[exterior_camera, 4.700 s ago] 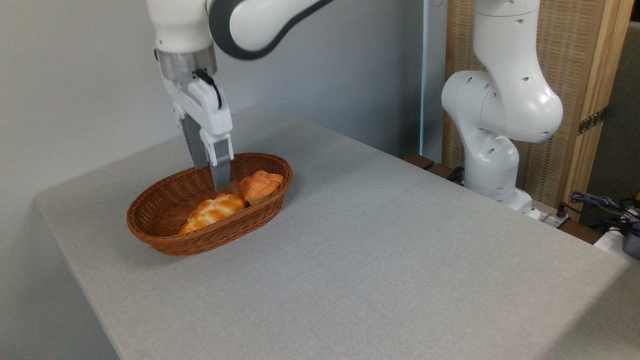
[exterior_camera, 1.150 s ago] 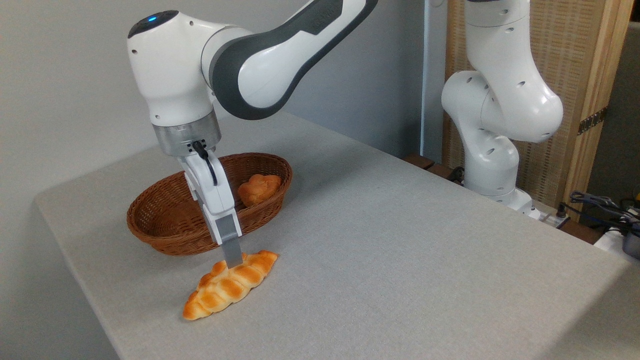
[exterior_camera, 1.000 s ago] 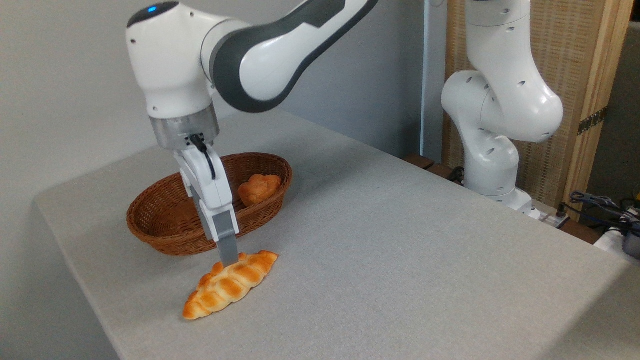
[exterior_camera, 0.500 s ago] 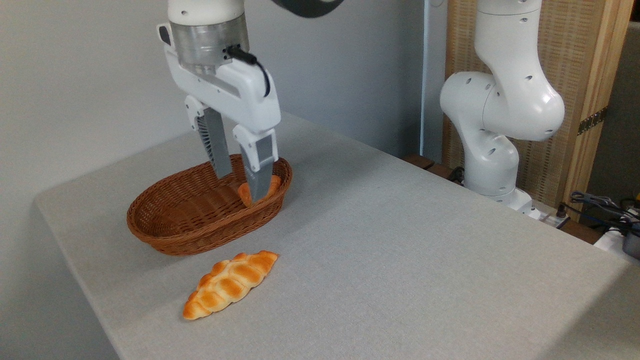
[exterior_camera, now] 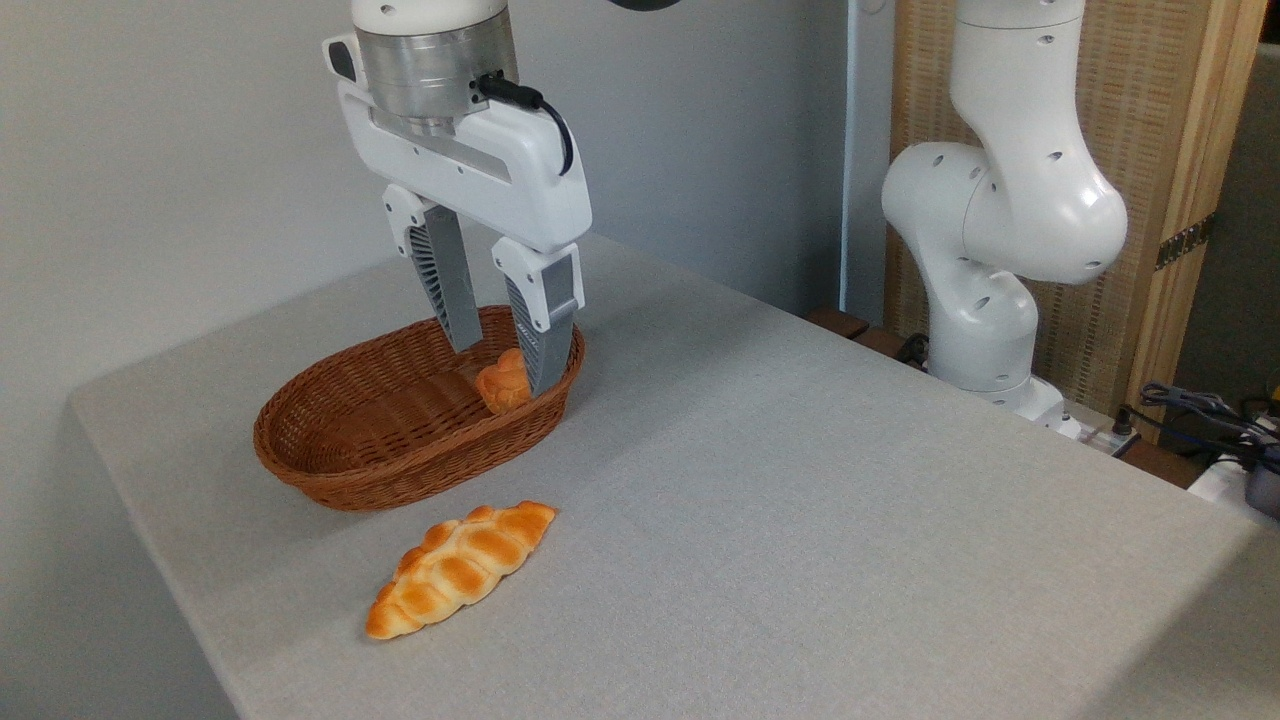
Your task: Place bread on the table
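A long braided loaf (exterior_camera: 460, 567) lies flat on the grey table (exterior_camera: 800, 520), just in front of the brown wicker basket (exterior_camera: 345, 470). A small round bun (exterior_camera: 503, 381) sits inside the basket at its right end. My gripper (exterior_camera: 505, 370) hangs over that end, open, one finger on each side of the bun. The right finger (exterior_camera: 546, 340) hides part of the bun. I cannot tell whether the fingers touch it.
The arm's white base (exterior_camera: 990, 290) stands at the table's far right edge. Cables and plugs (exterior_camera: 1210, 420) lie beyond it. A wooden screen (exterior_camera: 1150, 150) and grey wall close the back. The table's left edge is near the loaf.
The gripper let go of the braided loaf on the table, rose and swung back over the basket, turning. It now stands slightly further right, straddling the bun.
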Robot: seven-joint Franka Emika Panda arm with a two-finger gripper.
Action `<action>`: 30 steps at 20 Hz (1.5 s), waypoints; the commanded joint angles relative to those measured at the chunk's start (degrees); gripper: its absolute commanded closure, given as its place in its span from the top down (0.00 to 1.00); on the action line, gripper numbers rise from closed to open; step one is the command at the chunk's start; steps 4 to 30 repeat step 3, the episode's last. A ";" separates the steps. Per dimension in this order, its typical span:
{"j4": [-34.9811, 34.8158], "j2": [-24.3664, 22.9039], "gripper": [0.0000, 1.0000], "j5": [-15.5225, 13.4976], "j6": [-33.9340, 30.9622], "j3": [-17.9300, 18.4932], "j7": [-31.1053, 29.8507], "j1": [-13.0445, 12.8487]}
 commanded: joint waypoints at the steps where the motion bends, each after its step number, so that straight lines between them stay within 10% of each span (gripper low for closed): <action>1: 0.62 -0.26 1.00 2.57 -1.19 2.55 0.06 -3.12; 30: 0.71 -0.08 1.00 2.57 -1.19 2.55 -0.03 -3.12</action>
